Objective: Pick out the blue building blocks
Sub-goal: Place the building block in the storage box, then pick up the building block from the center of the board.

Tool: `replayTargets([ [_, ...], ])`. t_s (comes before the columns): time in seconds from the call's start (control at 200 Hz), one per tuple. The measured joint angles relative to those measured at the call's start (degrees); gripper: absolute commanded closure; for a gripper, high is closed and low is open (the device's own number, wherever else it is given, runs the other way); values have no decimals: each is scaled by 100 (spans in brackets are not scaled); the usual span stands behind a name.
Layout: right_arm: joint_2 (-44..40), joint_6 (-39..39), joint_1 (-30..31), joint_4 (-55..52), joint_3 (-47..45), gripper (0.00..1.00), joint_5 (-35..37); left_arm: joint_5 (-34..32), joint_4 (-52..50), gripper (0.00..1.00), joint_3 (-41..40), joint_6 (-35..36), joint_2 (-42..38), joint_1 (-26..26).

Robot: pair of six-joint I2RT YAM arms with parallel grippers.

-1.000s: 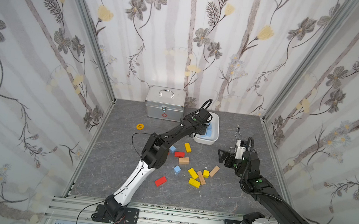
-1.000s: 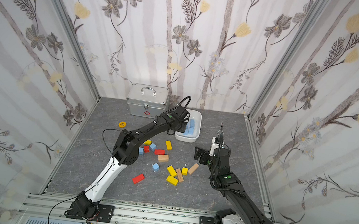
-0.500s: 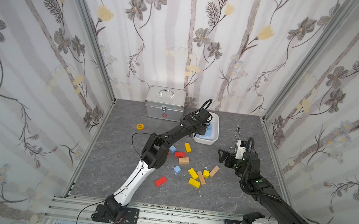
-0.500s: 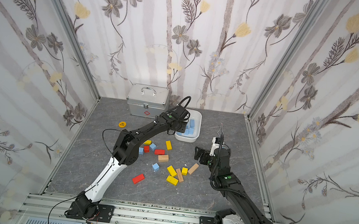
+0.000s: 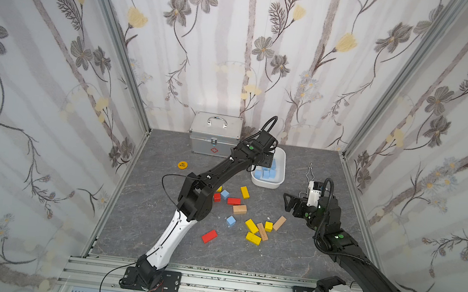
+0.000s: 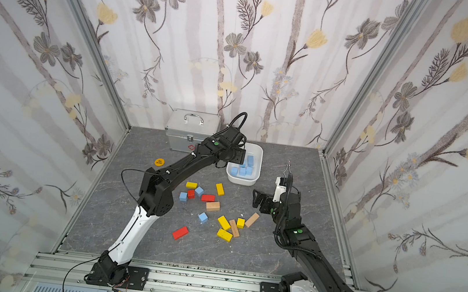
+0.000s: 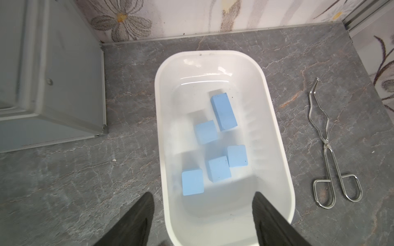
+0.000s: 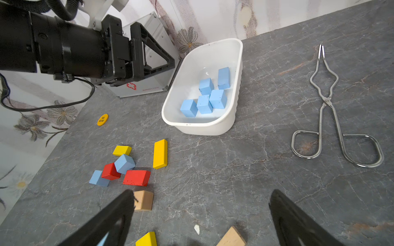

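Scanning the grey marbled table between flowered walls, saw five blue building blocks in the white tub, three loose outside, left jaws wide where earlier shut, right jaws wide.

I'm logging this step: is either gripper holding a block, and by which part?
Nothing is held. The left gripper hangs open over the white tub; the right gripper is open and empty too.

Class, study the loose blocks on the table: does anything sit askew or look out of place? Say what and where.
One blue block sits tilted, propped against a red cube instead of lying flat. A small white chip lies near a tan block.
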Motion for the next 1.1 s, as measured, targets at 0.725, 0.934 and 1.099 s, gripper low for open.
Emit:
replayTargets([
  [0.725,446,-750,1550,-160,914,0,-374,-590,267,5,-3440,378,-3305,-15],
  [0.934,616,-743,1945,-262,986,0,-341,-538,286,5,-4656,382,-4146,0],
  [1.099,695,-741,2214,-535,997,0,-188,-535,332,7,-5556,212,-4745,87],
])
